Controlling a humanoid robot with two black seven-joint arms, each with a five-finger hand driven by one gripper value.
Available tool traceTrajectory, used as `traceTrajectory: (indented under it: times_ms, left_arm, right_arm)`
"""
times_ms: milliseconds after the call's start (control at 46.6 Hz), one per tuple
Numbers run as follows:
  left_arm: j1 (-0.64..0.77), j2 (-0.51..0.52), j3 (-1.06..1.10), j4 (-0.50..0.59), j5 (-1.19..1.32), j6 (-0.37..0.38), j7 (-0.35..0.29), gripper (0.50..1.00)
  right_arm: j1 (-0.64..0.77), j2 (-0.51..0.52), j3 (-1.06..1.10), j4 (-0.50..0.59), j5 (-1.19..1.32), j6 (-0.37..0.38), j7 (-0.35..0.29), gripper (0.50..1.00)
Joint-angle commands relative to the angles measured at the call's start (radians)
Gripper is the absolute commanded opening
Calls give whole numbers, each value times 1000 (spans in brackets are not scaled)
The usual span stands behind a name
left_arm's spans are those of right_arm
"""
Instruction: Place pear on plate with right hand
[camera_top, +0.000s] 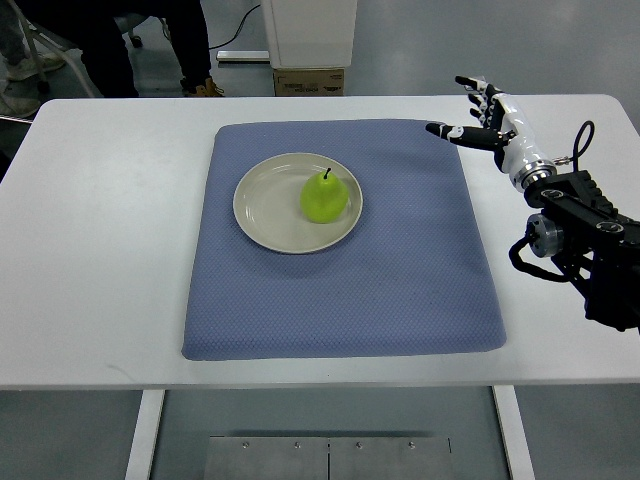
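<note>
Top view gives me the plate (262, 212) on the blue mat (400, 270), and in it the pear (325, 198) sits upright toward the right side of the dish, stem up. My right hand (487, 115) is well apart from it, over the table (90, 230) at the mat's far right corner, fingers (446, 130) spread and holding nothing, one fingertip reaching just over the mat's edge. I can see a person's legs (110, 45) beyond the table's far side.
</note>
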Motion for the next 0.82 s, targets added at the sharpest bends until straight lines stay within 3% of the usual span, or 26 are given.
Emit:
traceTrajectory:
  times_ms: [0,215,408,794]
  left_arm:
    - [0,0,0,0,0,0,0,1000]
    - [0,0,0,0,1,0,0,1000]
    - [0,0,0,0,1,1,0,1000]
    - [0,0,0,0,0,0,0,1000]
  right_arm:
    - [-10,1,39,-6,28,0,-9,1000]
    - [-19,12,155,-8,62,-8,-69,1000]
    - [-33,38,316,-6,62,-14,-196,1000]
    - [-53,42,344,-3,59,-14,-189,1000]
